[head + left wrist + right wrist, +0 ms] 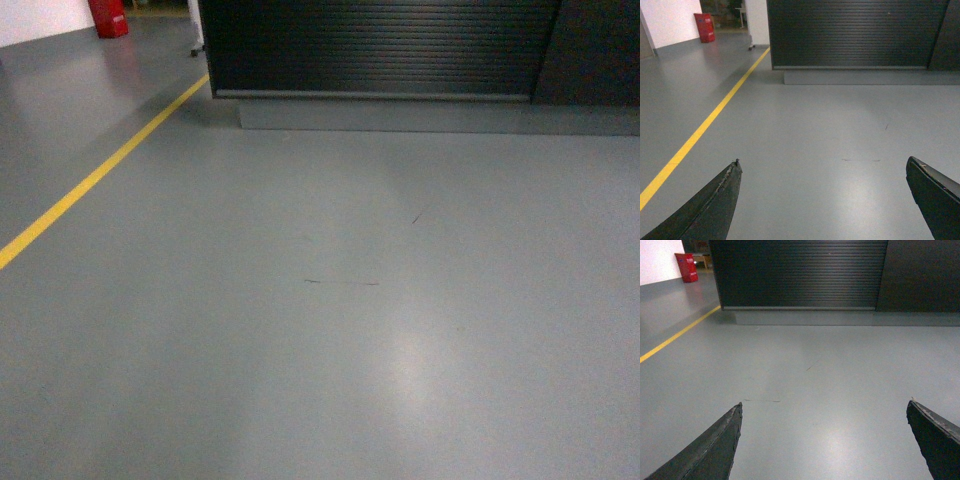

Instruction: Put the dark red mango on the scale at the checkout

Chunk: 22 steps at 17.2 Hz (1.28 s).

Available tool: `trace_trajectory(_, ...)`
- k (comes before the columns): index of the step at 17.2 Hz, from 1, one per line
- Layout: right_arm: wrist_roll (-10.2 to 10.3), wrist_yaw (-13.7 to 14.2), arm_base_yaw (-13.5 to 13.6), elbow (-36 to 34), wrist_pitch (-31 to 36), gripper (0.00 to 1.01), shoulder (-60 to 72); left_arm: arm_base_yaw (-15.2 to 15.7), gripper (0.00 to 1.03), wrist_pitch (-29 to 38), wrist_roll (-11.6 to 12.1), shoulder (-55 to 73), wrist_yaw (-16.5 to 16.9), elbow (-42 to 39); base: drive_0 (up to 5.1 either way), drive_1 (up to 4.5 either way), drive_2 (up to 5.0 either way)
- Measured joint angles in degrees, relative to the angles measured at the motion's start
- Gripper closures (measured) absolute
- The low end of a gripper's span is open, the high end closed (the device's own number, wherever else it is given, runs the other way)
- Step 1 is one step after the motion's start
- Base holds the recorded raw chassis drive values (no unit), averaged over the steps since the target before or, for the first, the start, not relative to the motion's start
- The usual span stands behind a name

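Grey glossy floor, yellow line running along its left; red bin far left by the white wall. Checkout: ribbed black front panel ahead of me, countertop out of frame. Mango and scale: I see neither. Left gripper: jaws spread wide, holding nothing. Right gripper: likewise wide apart, nothing held
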Motion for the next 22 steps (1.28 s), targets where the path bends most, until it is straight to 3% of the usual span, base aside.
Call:
trace_trajectory(20, 0.0, 0.0, 0.0, 0.0, 0.0, 0.03, 0.0, 0.0, 0.05, 0.0, 0.0, 0.0, 0.0, 0.0, 0.0, 0.0, 0.0)
trace_trajectory(22, 0.0, 0.0, 0.0, 0.0, 0.0, 0.03, 0.0, 0.0, 0.05, 0.1, 0.0, 0.0, 0.0, 0.0, 0.0, 4.3, -4.3)
